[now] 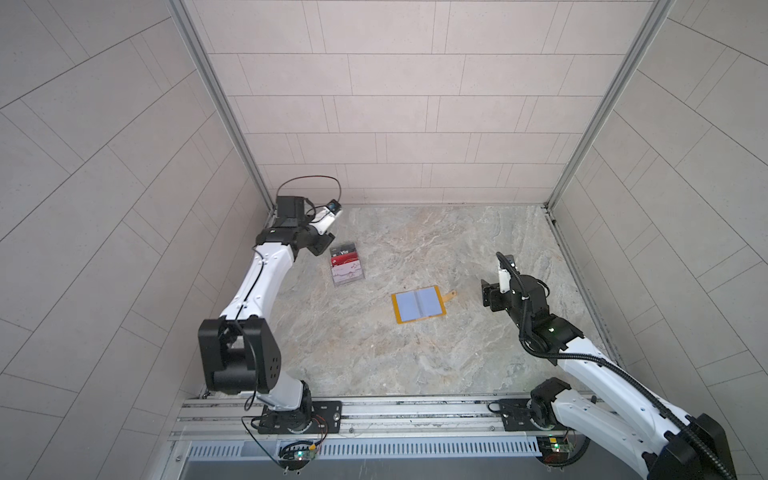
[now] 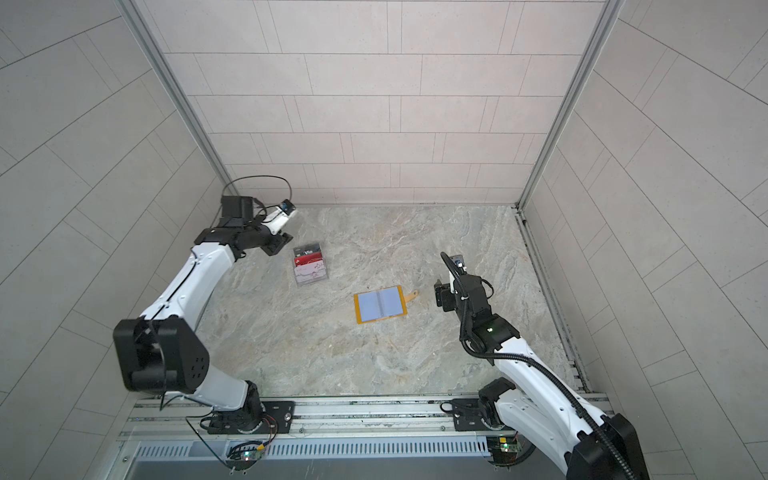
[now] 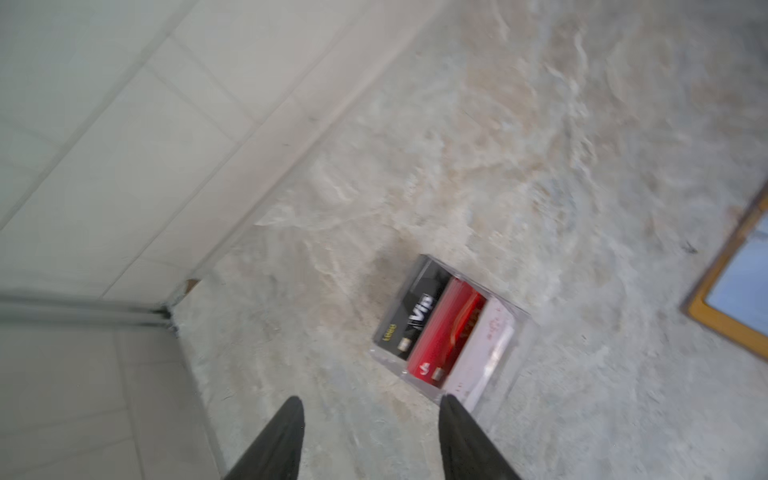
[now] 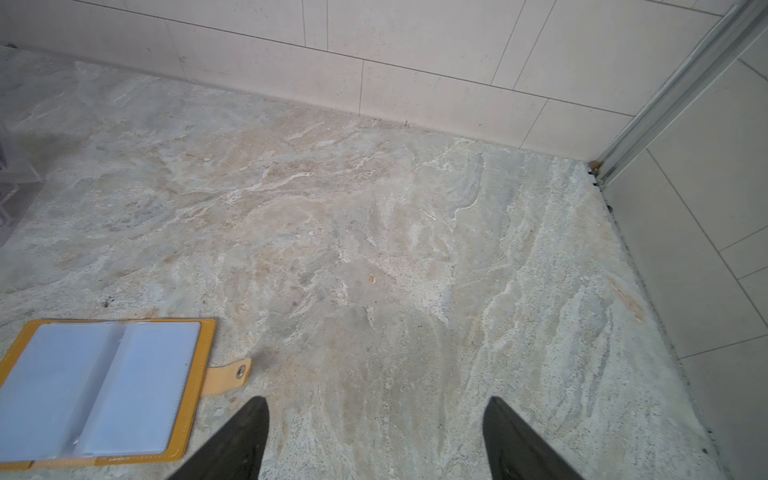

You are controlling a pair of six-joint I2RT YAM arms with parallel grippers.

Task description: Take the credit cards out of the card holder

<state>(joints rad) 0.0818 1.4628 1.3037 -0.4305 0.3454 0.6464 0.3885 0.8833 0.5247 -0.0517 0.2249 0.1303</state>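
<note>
The mustard-yellow card holder [image 1: 417,304] [image 2: 380,304] lies open flat mid-table, snap tab pointing right. Its facing sleeves [image 4: 104,386] show only bluish-grey plastic. Three credit cards stand in a clear stand at the back left: a dark grey "Vip" one [image 3: 415,316], a red one [image 3: 446,332] and a white one [image 3: 484,353]. They show in both top views [image 1: 345,262] [image 2: 309,262]. My left gripper [image 1: 322,246] [image 3: 372,399] hovers open just left of the stand, holding nothing. My right gripper [image 1: 486,296] [image 4: 378,399] is open and empty, right of the holder's tab [image 4: 230,376].
The clear tiered stand [image 1: 350,281] [image 3: 388,357] sits near the back left corner. Tiled walls close the table at the back and both sides. The arms' mounting rail [image 1: 415,409] runs along the front edge. Bare marble lies between the stand, the holder and the walls.
</note>
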